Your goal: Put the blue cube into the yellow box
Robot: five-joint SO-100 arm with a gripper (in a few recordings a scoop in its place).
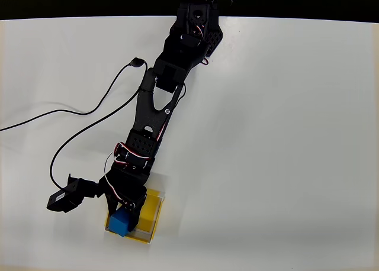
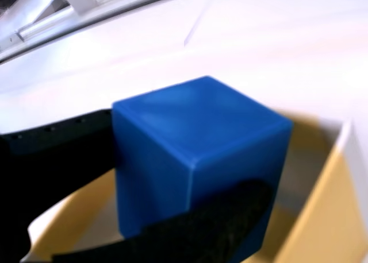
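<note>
My pincer (image 1: 125, 213) is clenched on the blue cube (image 1: 121, 223), holding it over the yellow box (image 1: 151, 214), near its left wall in the overhead view. If I let go here, I judge the cube will land inside the box.

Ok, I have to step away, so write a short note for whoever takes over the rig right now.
Claw: shut on the blue cube, fingers on either side of it.
Blue cube: held over the left part of the yellow box in the overhead view; whether it touches the floor is unclear.
Done: cube picked up and brought to the box.
Left: open the claw, pull the arm back.
</note>
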